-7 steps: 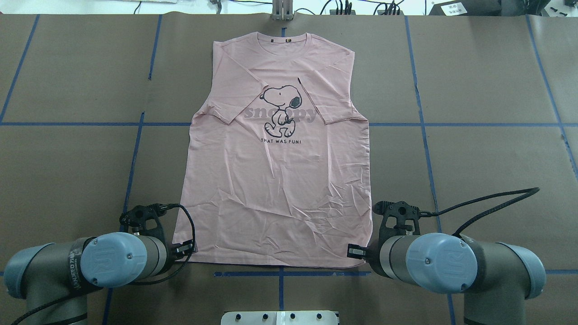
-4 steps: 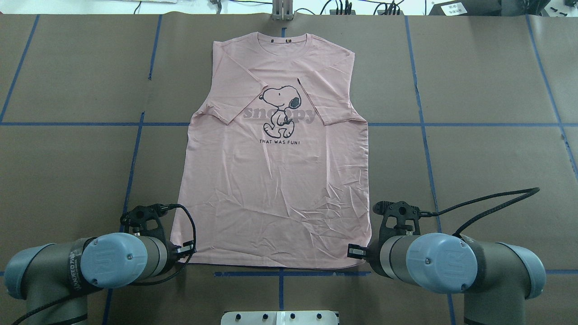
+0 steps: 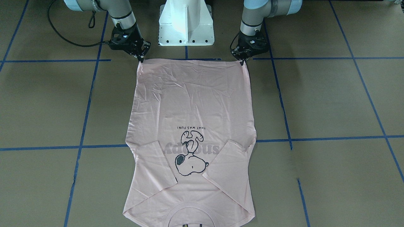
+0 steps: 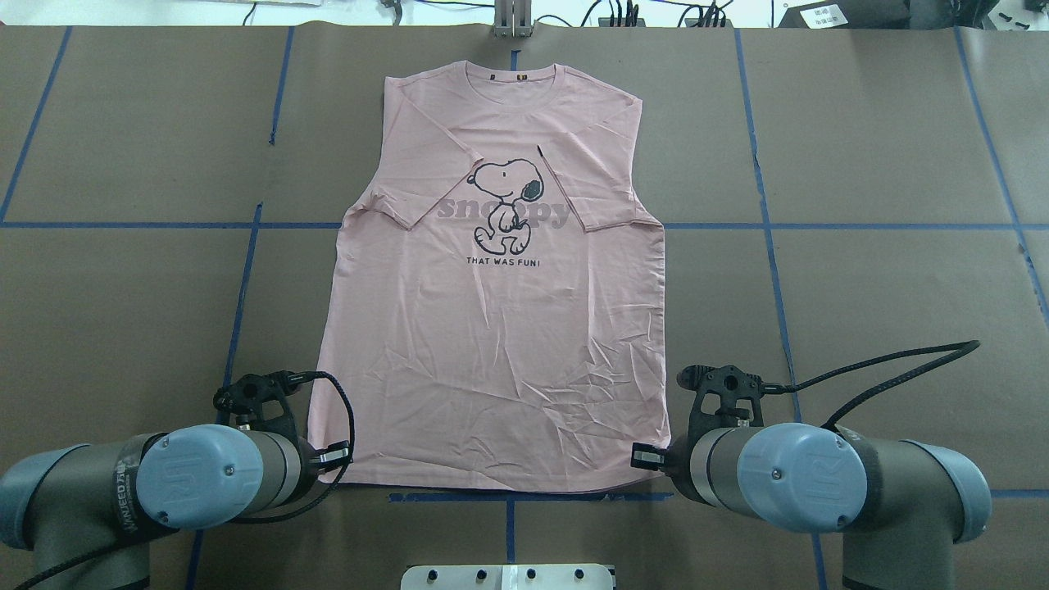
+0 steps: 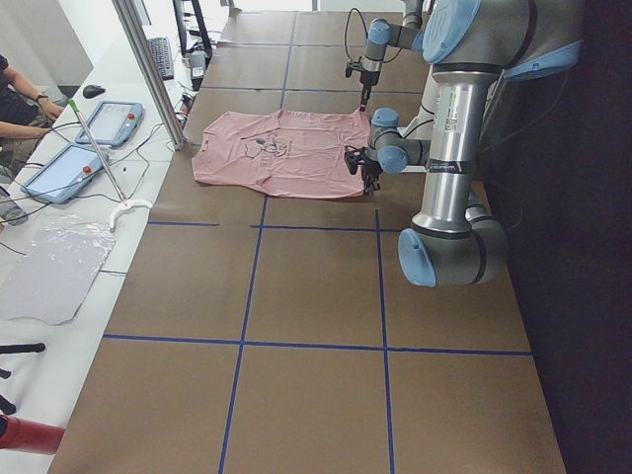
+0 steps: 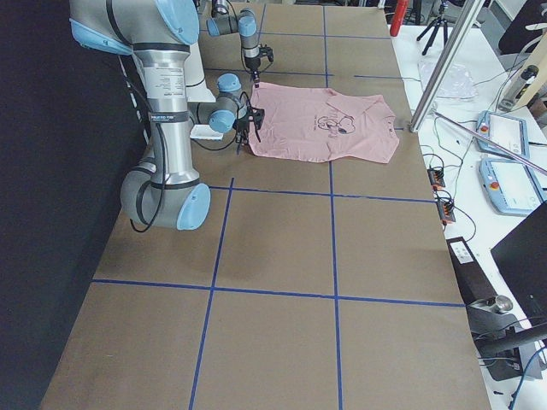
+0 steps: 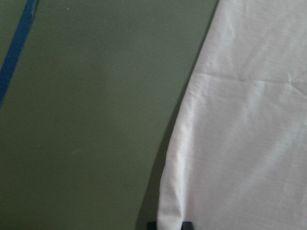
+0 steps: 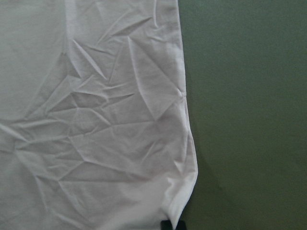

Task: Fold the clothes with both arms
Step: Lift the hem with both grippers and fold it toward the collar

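Brown table, blue tape grid

Pink Snoopy T-shirt flat, print up, sleeves folded in, collar at 12, hem at 6; L gripper & R gripper pinch hem corners, 7 & 5

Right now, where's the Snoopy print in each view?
Front-facing: Snoopy print, lower centre, upside down.
Overhead: print upper centre, upright.
Exterior left: print tiny, upper middle.
Exterior right: print tiny, upper middle.
Left wrist: not in it.
Right wrist: not in it.
Shared landmark: the shirt, in all six views.
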{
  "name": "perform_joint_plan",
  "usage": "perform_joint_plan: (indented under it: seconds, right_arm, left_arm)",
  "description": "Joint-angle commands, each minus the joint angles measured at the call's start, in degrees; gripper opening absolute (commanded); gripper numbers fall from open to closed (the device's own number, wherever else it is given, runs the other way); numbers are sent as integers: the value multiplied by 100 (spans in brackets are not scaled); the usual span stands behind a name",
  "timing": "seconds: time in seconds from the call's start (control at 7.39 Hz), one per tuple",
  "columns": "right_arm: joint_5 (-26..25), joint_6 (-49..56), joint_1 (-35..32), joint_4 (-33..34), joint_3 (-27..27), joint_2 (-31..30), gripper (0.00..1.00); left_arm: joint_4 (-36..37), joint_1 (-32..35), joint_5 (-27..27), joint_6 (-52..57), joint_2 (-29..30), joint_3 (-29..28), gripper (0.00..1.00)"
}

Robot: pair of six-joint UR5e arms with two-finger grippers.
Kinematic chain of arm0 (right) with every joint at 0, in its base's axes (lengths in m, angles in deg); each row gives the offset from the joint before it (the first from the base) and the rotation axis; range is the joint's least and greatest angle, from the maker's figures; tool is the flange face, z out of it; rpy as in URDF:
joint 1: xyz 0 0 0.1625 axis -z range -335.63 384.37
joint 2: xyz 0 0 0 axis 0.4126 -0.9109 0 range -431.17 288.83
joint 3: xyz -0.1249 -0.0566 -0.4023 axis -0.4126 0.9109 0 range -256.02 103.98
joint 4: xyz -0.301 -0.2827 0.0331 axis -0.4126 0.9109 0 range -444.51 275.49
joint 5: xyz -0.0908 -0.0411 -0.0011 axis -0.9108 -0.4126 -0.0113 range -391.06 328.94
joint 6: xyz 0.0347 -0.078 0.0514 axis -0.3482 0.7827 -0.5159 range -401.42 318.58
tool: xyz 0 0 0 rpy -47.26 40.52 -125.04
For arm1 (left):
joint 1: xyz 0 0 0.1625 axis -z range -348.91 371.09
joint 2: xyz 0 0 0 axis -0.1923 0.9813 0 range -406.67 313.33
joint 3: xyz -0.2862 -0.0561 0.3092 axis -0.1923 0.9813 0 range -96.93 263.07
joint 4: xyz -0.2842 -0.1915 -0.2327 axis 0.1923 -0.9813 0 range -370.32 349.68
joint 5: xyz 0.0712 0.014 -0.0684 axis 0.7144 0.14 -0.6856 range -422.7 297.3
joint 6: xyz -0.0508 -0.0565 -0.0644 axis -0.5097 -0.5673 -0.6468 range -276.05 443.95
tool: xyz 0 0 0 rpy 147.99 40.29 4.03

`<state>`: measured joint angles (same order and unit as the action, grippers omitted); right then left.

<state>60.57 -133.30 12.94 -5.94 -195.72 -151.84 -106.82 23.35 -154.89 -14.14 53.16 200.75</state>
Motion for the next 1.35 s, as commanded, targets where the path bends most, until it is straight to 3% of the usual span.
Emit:
perform_joint_plan:
  seconds: [0.0,0.41,0.81,1.22]
  right_arm:
    - [4,-6,-9,0,-1,-2,0]
    - [100,11,-53,9,-368,-195,0]
    - [627,20,165,18,-1360,-1046,0]
    - [813,11,781,18,-1836,-1424,0]
  left_arm:
    - [96,-14,0,0,10,70,0]
    - [192,-75,0,-9,28,245,0]
    - [745,-443,-44,-9,63,789,0]
    - [1682,-1181,-79,-17,63,2218,0]
